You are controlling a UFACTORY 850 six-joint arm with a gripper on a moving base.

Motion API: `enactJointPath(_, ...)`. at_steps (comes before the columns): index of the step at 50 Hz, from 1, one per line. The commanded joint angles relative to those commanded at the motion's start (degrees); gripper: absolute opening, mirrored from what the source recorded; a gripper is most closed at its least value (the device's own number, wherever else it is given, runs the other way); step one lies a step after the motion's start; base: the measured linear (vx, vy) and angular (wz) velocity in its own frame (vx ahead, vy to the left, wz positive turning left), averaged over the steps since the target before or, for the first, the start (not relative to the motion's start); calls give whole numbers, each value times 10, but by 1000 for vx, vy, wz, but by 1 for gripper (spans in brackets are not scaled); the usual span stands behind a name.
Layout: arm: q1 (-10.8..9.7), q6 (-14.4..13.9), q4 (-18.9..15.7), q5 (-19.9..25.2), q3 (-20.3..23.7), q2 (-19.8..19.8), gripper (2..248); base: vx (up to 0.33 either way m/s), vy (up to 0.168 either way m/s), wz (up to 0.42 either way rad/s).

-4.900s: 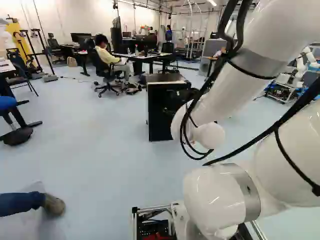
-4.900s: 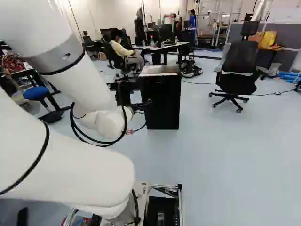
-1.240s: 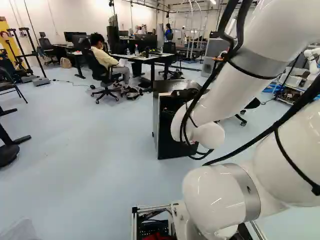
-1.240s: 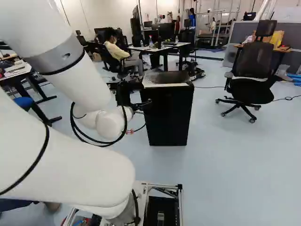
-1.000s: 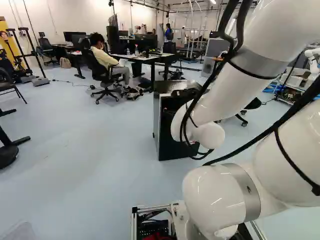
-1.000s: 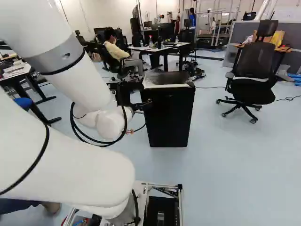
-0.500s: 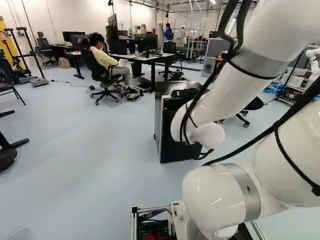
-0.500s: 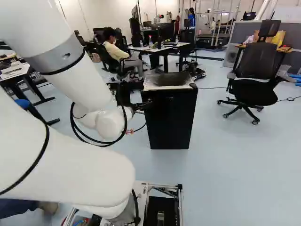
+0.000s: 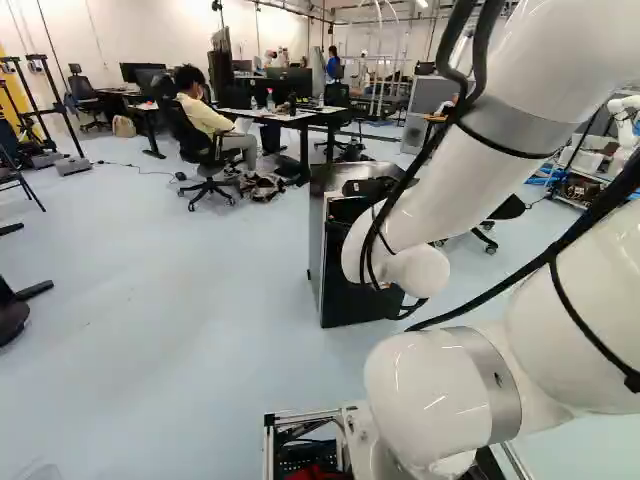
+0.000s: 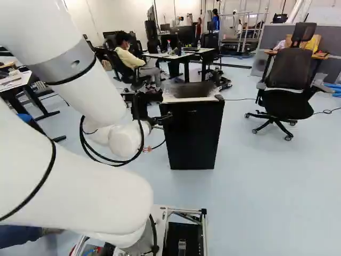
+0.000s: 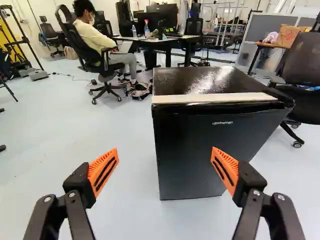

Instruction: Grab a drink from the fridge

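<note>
In the wrist view, a desk bears two bottles, one beside the other. Just left of the desk stands a black office chair, and on the floor just in front of the desk lies a crumpled bundle. Right of the desk, a wooden-topped table carries a brown paper bag.

In the right base view, another black chair and a grey partition stand right of the desk. In the left base view, a pale bag sits on the floor, well left of the desk.
</note>
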Motion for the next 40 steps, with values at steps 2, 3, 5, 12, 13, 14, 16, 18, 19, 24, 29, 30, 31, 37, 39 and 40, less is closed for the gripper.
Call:
enactJointPath(2,0,0,0,0,0,0,247,0,0,0)
enactJointPath(3,0,0,0,0,0,0,247,0,0,0)
enactJointPath(5,0,0,0,0,0,0,247,0,0,0)
enactJointPath(12,0,0,0,0,0,0,247,0,0,0)
enactJointPath(13,0,0,0,0,0,0,247,0,0,0)
enactJointPath(14,0,0,0,0,0,0,247,0,0,0)
enactJointPath(16,0,0,0,0,0,0,247,0,0,0)
enactJointPath(18,0,0,0,0,0,0,247,0,0,0)
enactJointPath(19,1,0,0,0,0,0,247,0,0,0)
enactJointPath(24,3,0,0,0,0,0,247,0,0,0)
enactJointPath(29,8,0,0,0,-1,-1,247,0,0,0)
enactJointPath(30,9,0,0,0,-1,-1,247,0,0,0)
enactJointPath(31,11,0,0,0,-2,-2,247,0,0,0)
enactJointPath(37,20,0,6,0,-4,-5,247,0,0,0)
enactJointPath(39,23,0,9,0,-6,-7,247,0,0,0)
enactJointPath(40,25,0,10,0,-6,-7,247,0,0,0)
